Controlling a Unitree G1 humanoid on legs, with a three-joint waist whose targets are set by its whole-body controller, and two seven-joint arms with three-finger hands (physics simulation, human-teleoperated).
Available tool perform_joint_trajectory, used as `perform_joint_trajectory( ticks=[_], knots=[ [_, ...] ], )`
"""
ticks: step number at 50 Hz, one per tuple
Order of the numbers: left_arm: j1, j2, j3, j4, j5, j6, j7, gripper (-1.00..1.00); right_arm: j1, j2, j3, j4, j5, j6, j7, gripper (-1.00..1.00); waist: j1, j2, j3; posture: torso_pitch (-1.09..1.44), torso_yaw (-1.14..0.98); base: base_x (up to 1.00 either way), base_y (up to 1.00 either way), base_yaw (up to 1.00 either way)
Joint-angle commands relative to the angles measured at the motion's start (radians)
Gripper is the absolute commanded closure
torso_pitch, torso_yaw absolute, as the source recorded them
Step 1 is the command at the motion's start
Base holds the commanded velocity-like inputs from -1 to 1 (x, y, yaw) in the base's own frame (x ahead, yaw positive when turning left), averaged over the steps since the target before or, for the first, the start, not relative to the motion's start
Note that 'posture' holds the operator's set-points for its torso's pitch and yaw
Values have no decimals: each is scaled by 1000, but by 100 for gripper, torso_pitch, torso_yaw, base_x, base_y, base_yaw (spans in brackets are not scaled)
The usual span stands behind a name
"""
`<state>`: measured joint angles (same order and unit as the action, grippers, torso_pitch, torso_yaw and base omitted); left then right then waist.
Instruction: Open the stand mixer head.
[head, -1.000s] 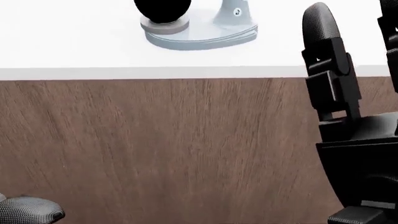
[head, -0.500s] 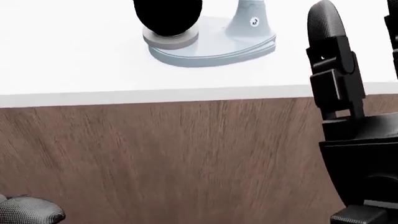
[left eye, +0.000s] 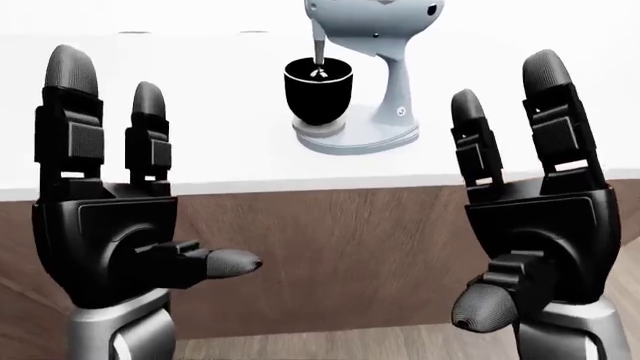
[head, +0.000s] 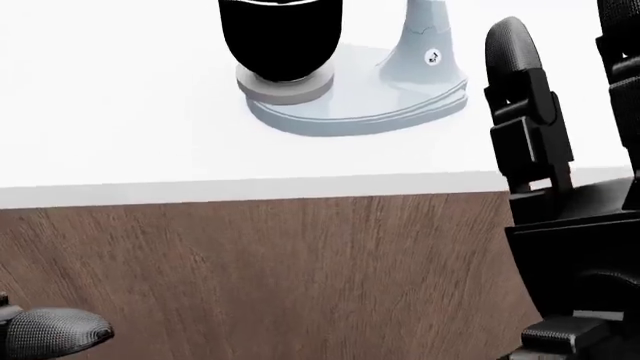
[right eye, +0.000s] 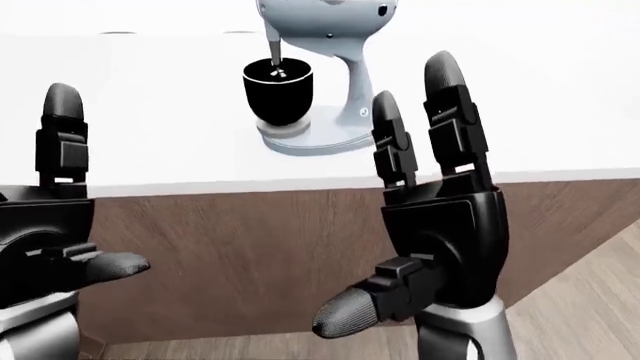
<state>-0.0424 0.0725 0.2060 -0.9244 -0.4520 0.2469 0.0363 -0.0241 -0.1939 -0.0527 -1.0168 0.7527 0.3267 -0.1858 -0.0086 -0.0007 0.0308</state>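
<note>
The stand mixer (left eye: 372, 45) stands on the counter (left eye: 150, 161), its head cut off at the top. Left robot hand (left eye: 105, 217) and right robot hand (left eye: 535, 225) are raised, fingers spread apart, holding nothing.

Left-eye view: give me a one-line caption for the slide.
Both open hands, left hand and right hand, raised before the white counter, where the stand mixer stands with head down over its black bowl.

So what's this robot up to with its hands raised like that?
It is facing a white counter with a pale blue stand mixer on it, a black bowl sitting under the mixer's head. Both the left hand and the right hand are held up, fingers open, short of the counter and touching nothing. The mixer head looks down over the bowl, so the opening has not started.
</note>
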Motion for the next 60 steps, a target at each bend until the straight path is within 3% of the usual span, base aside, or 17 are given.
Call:
perform_joint_trajectory(
  ticks=[1, 3, 12, 15, 23, 25, 30, 33, 36, 38, 39, 45, 50, 52, 54, 56, 60],
  knots=[
    [-16, 4, 0, -33, -2, -18, -3, -95, -16, -6, -16, -30, 17, -27, -3, -100, 3, 13, -36, 0, 0, 30, 0, 0],
    [-16, 4, 0, -33, -2, -17, -3, -95, -15, -10, -14, -30, 21, -30, -5, -100, 14, 14, 53, 0, 0, 71, 0, 0],
    [-19, 6, 4, -32, -8, -15, 0, -95, -18, -17, -12, -30, 21, -34, -15, -100, 23, -14, -11, 0, 0, 20, 0, 0],
    [-18, 5, 1, -30, -7, -16, -1, -95, -14, -12, -9, -30, 10, -33, -5, -100, 0, -9, 75, 0, 0, 86, -14, 0],
    [-19, 6, 2, -28, -20, -10, 9, -95, -14, -8, -8, -30, 7, -30, 1, -100, -3, 21, -11, 0, 0, 14, 0, 0],
    [-19, 6, 4, -27, -22, -11, 8, -95, -15, -12, -12, -30, 18, -34, -1, -100, 6, 21, 69, 0, 0, 84, -3, 0],
    [-21, 8, 7, -27, -21, -10, 8, -95, -21, -3, -15, -30, 4, -19, -10, -100, 22, 11, 4, 0, 0, 45, -1, 0],
    [-20, 7, 5, -25, -18, -14, 5, -95, -12, -3, -3, -30, -15, -28, 5, -100, 35, -36, 1, 0, 0, 0, 0, 0],
    [-20, 8, 7, -25, -20, -13, 5, -95, -17, -5, -15, -30, 14, -25, -3, -100, 25, -22, -18, 0, 0, 3, 0, 0],
    [-18, 6, 4, -25, -16, -15, 4, -95, -14, -3, -14, -30, 9, -27, 5, -100, 14, -23, 58, 0, 0, 75, 0, 0],
    [-18, 7, 4, -26, -17, -14, 4, -95, -12, -2, -9, -30, -1, -27, 6, -100, 4, -25, 59, 0, 0, 80, 0, 0],
    [-17, 6, 5, -25, -17, -16, 2, -95, -12, 2, -10, -30, 2, -28, 3, -100, -6, 28, -3, 0, 0, 12, 0, 0],
    [-16, 6, 6, -26, -18, -15, 2, -95, -10, -11, -7, -30, 12, -41, 1, -100, 6, 19, -33, 0, 0, 11, 0, 0],
    [-17, 6, 6, -27, -18, -15, 2, -95, -11, -10, -8, -30, 15, -45, -4, -100, 20, 18, 53, 0, 0, 68, 0, 0],
    [-16, 6, 5, -27, -17, -15, 2, -95, -12, -13, -6, -30, 12, -34, -14, -100, 23, 7, 51, 0, 0, 26, 0, 0],
    [-16, 6, 6, -28, -18, -14, 2, -95, -15, -9, -10, -30, 10, -31, -14, -100, 25, -8, -3, 0, 0, 0, 0, 0],
    [-17, 7, 6, -27, -18, -14, 2, -95, -15, -6, -8, -30, 6, -30, -13, -100, 27, -21, 7, 0, 0, 0, 0, 0]
  ],
)
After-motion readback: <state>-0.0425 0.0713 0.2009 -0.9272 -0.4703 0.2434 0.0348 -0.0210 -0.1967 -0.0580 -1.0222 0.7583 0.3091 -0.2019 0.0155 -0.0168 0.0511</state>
